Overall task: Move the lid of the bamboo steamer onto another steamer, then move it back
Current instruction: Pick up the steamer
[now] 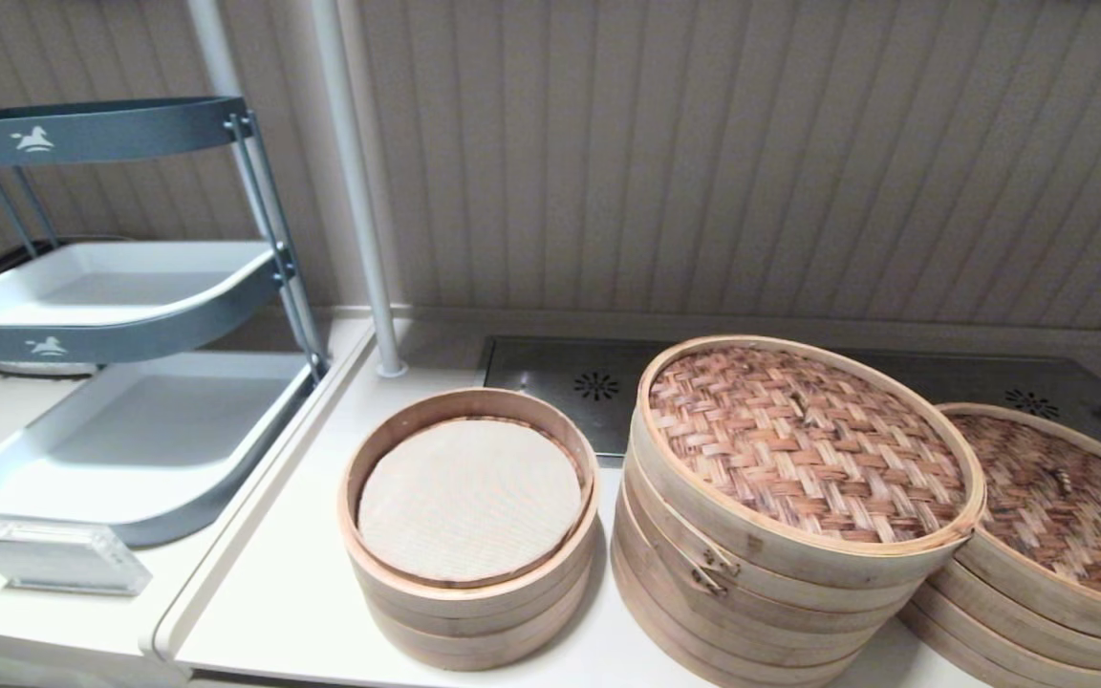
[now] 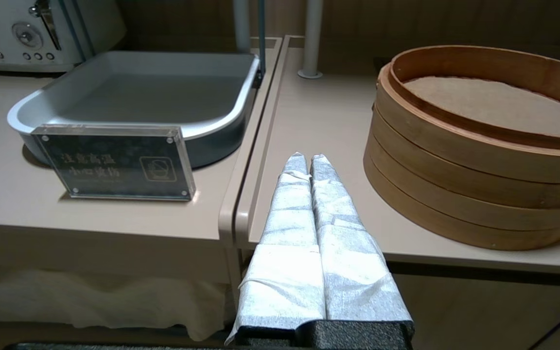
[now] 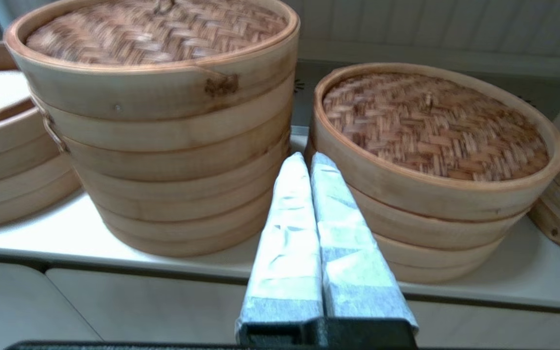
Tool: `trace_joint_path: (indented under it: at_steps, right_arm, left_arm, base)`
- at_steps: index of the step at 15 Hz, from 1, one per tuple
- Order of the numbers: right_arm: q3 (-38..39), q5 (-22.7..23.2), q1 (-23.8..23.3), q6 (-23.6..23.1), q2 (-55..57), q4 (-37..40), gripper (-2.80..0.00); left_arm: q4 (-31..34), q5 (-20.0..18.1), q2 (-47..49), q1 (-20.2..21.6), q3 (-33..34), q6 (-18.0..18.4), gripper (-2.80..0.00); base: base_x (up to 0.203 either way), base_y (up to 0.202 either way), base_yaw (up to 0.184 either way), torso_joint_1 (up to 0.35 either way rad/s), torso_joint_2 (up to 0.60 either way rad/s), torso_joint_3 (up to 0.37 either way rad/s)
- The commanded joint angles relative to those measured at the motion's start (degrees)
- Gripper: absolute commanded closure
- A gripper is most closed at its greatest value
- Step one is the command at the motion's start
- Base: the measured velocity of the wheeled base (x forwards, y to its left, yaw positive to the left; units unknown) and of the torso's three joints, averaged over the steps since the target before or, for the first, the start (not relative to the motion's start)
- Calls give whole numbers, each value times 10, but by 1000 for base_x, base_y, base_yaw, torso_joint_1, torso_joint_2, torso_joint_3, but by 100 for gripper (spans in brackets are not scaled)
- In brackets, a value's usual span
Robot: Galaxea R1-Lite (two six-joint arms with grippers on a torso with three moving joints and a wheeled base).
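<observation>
The bamboo steamer lid (image 1: 1067,502) with darker mottled-brown weave rests on the lower wide steamer at the right; the right wrist view shows the same lid (image 3: 430,124). The tall steamer (image 1: 780,535), with a dark clasp on its side and a paler woven top (image 1: 799,440), stands in the middle; it appears as the tall stack (image 3: 153,126) in the right wrist view. My right gripper (image 3: 307,158) is shut and empty, in front of the counter edge, pointing at the gap between the two steamers. My left gripper (image 2: 307,157) is shut and empty, low by the counter's left front corner. Neither arm shows in the head view.
A smaller steamer with a white cloth liner (image 1: 469,497) stands left of the tall one. A grey tiered tray rack (image 1: 130,420) and an acrylic sign (image 2: 114,163) stand on the left counter. A white pole (image 1: 359,191) and a metal drain plate (image 1: 570,377) are behind.
</observation>
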Motion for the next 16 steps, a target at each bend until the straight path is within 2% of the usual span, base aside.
trace_joint_path:
  at_steps: [1,5,8,12,16]
  right_arm:
    - [-50,0,1,0,49,-2,0]
    - [-189,-6,0,2,240,4,0]
    - [-320,-11,-15,5,359,61,0]
    - [-452,-16,-77,17,486,194,0]
    - [-535,-17,-165,8,638,228,0]
  left_arm:
    - [-1,1,-1,1,14,0,0]
    - [-1,0,-1,1,14,0,0]
    - [-1,0,-1,0,14,0,0]
    - [-1,0,-1,0,14,0,0]
    - [-1,1,-1,0,14,0,0]
  base:
    - [0,0,0,0,0,0]
    - [0,0,0,0,0,0]
    - [0,0,0,0,0,0]
    - [0,0,0,0,0,0]
    - [0,0,0,0,0,0]
